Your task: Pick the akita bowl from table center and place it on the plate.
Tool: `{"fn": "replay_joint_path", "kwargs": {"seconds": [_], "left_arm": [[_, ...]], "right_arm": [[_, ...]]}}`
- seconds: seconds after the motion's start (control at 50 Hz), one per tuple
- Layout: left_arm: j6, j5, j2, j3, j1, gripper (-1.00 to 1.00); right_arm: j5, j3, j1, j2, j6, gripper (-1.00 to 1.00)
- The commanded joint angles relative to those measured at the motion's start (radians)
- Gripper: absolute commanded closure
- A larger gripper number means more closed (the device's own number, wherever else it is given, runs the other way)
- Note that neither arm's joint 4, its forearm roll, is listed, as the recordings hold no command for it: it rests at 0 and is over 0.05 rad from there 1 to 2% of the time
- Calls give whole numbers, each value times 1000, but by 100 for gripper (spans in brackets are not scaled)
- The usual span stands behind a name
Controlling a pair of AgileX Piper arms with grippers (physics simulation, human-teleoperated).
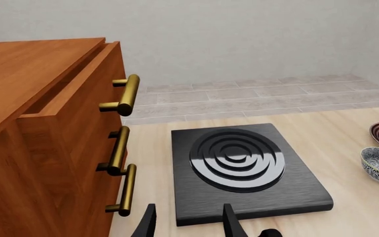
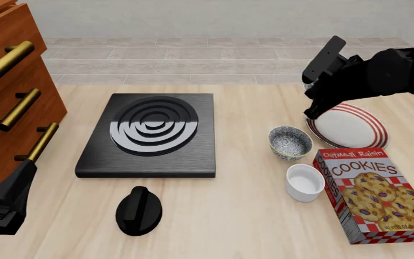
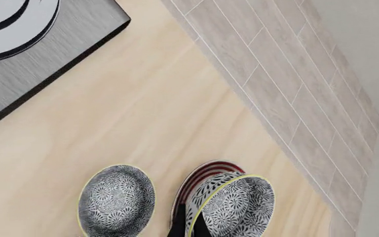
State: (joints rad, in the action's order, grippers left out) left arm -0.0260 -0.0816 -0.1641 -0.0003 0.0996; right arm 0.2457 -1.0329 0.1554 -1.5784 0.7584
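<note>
My right gripper [image 3: 189, 230] is shut on the rim of the akita bowl [image 3: 232, 206], which hangs tilted with its patterned inside showing. Just below and behind it lies the plate [image 3: 206, 173], white with red rings. In the front view the right gripper [image 2: 314, 103] hovers over the far-left edge of the plate [image 2: 354, 127], and the arm hides most of the held bowl. A near-identical bowl [image 2: 290, 142] stands on the table left of the plate. My left gripper [image 1: 188, 223] is open and holds nothing, low at the front left [image 2: 9, 200].
A black stove slab [image 2: 149, 135] with rings sits mid-table, with a black knob [image 2: 138, 210] in front of it. A wooden drawer cabinet [image 2: 9, 102] with brass handles stands at the left. A small white bowl [image 2: 305, 182] and a cookies box [image 2: 376, 193] are near the plate.
</note>
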Motion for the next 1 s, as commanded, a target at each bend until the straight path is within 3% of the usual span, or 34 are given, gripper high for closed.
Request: {"fn": "replay_joint_path", "kwargs": {"seconds": [0.02, 0.06, 0.24, 0.38, 0.4, 0.46, 0.6, 0.72, 0.76, 1.0], "left_arm": [[3, -2, -5, 0, 0, -100], [3, -7, -10, 0, 0, -100], [2, -10, -15, 0, 1, -100], [2, -2, -6, 0, 3, -100], [2, -4, -8, 0, 3, -100], [2, -9, -14, 0, 3, -100], [1, -12, -19, 0, 5, -100], [1, -20, -29, 0, 4, -100], [0, -20, -30, 0, 5, -100], [1, -19, -29, 0, 4, -100]], "right_arm": [[-54, 16, -83, -41, -26, 100], [-57, 0, -98, -51, -48, 100], [-87, 11, -153, -101, -29, 100], [-78, -31, -195, -146, -45, 100], [-89, -9, -200, -156, -1, 100], [-78, -27, -198, -177, -37, 100], [-100, -35, -227, -228, -25, 100], [-79, -99, -275, -280, -70, 100], [-80, -83, -252, -290, -40, 100], [-44, -115, -250, -331, -38, 100]]}}
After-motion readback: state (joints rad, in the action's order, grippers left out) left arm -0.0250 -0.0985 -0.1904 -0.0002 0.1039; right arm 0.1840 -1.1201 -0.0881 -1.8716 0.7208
